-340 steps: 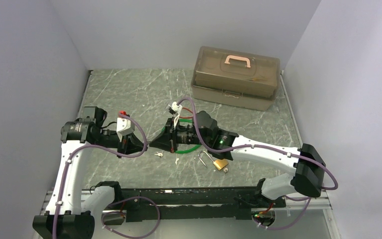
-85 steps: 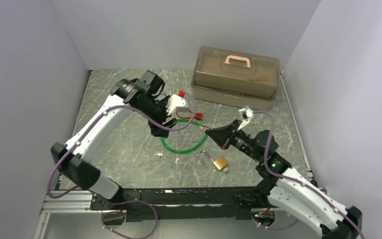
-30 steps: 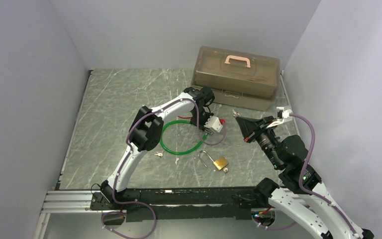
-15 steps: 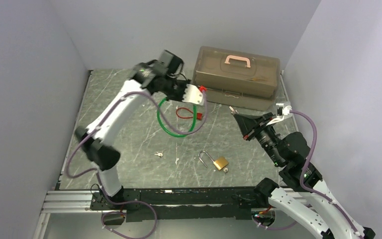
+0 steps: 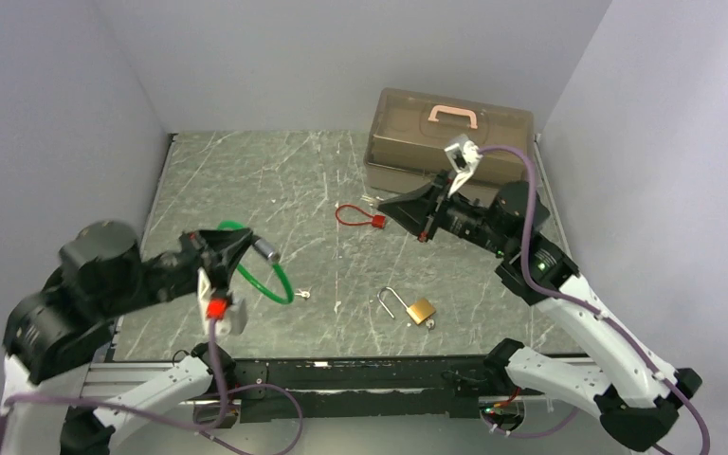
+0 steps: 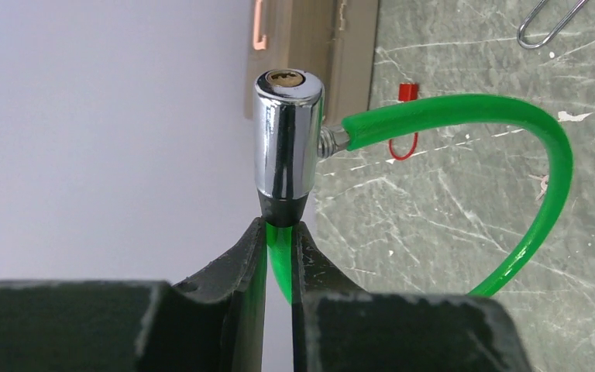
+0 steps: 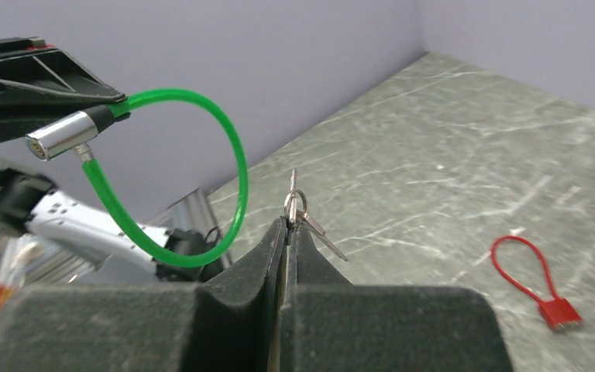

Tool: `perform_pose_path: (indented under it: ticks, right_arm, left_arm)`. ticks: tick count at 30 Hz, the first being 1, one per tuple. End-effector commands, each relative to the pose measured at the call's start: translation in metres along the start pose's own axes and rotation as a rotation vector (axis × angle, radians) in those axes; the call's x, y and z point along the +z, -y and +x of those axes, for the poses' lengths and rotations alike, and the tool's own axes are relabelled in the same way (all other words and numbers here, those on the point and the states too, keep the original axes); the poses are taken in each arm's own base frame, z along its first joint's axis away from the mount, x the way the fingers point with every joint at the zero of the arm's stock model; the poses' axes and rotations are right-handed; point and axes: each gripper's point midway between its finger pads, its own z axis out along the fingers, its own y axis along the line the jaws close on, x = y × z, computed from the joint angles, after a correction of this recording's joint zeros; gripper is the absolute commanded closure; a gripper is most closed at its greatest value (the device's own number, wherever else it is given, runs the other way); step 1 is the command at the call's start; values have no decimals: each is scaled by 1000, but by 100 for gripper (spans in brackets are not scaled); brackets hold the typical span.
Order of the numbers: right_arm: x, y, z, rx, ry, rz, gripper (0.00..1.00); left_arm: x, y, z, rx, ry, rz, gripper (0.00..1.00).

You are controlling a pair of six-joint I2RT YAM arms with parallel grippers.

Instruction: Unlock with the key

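Two preparatory steps are judged done, the green cable lock (image 6: 465, 108) being held off the table (image 6: 449, 232) with the left fingers (image 6: 252, 248) clamped on its cable just under the chrome barrel (image 6: 287, 132), and the key (image 7: 293, 186) pinched in the closed right fingers (image 7: 263, 256), while insertion and turning are left, key and keyhole being well apart

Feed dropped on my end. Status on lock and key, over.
Left gripper shut on green cable lock, held off the table. Right gripper shut on keys, none in the keyhole yet. Nothing between them.
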Motion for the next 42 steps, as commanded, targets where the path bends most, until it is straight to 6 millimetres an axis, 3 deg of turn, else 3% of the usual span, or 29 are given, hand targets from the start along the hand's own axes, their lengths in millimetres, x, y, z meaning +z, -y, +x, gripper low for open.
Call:
perform_pose_path:
  ticks: [1, 5, 11, 18, 26, 35, 42]
  right_arm:
    - [5, -55, -26, -61, 2, -276, 100]
    - [20, -69, -22, -60, -34, -341, 100]
    - [41, -86, -10, -64, -89, -405, 100]
    - [52, -88, -1, -64, -124, -401, 100]
    - [61, -91, 7, -46, -138, -377, 100]
    - [75, -98, 19, -40, -158, -345, 100]
    - [84, -102, 16, -57, -147, -332, 100]
  left_arm:
    - [-15, -14, -8, 113, 37, -140, 100]
    - [-26, -7, -4, 88, 10, -157, 100]
    - [-18, 0, 15, 18, -59, -173, 100]
    - [-6, -2, 46, -82, -179, -230, 100]
    - [3, -7, 63, -97, -249, -272, 100]
    - [7, -8, 65, -121, -251, -272, 100]
    - [7, 0, 62, -120, -236, -230, 100]
